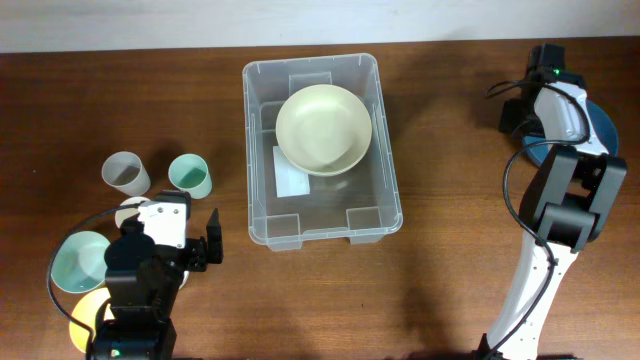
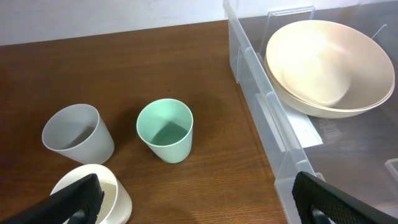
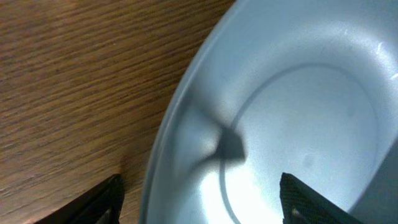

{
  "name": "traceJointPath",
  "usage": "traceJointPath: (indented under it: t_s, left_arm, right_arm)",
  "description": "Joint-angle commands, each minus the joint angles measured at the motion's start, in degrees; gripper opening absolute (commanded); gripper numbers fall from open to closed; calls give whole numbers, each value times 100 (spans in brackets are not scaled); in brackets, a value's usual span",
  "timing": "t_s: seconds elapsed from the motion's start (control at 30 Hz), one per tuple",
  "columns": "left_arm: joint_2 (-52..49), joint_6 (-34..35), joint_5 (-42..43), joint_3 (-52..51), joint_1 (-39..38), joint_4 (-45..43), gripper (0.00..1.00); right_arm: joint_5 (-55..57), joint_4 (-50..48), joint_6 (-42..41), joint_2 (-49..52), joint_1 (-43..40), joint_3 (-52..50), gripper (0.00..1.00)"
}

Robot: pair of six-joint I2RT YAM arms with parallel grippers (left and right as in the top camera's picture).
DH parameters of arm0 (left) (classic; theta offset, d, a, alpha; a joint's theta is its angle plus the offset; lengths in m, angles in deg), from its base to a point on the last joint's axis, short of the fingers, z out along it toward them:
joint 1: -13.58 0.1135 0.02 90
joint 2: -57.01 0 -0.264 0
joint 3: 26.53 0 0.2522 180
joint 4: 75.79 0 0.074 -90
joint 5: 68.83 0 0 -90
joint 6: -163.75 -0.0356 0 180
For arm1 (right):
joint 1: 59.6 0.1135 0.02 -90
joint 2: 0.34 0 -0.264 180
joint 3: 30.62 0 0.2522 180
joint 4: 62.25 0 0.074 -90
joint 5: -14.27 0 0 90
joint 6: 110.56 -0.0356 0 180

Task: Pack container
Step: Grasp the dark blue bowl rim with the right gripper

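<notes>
Container sits mouth-up, long axis running near-to-far; left tool and right tool gape empty.

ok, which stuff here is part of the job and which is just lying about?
Job: container, cream bowl inside it, blue plate below right end effector.
Lying about, maybe packed later: grey cup, green cup, cream cup, mint bowl, yellow plate.
</notes>
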Motion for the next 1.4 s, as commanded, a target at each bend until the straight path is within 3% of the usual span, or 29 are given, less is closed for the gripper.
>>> traceJointPath:
  t_s: [0.0,0.4,0.57,0.7,1.03,1.37]
  left_arm:
    - [-2,37,81,114,2,-17,99]
    - [-2,37,81,114,2,-17,99]
    - [-4,37,81,114,2,-17,99]
    - [-2,37,81,114,2,-17,99]
    - [-2,35,79,114,2,-20,99]
    - [-2,37,76,114,2,-20,99]
  right_arm:
    - [199,-15,-111,166,-50,-31,74]
    - [197,11,-197,258,-55,-31,41]
    - [197,37,-197,258,-55,-31,17]
    - [197,98,-197,256,-42,-28,4]
    - [-11,531,-197,-503,0,0,4]
    - [-1751,975,57,-2524,557,0,4]
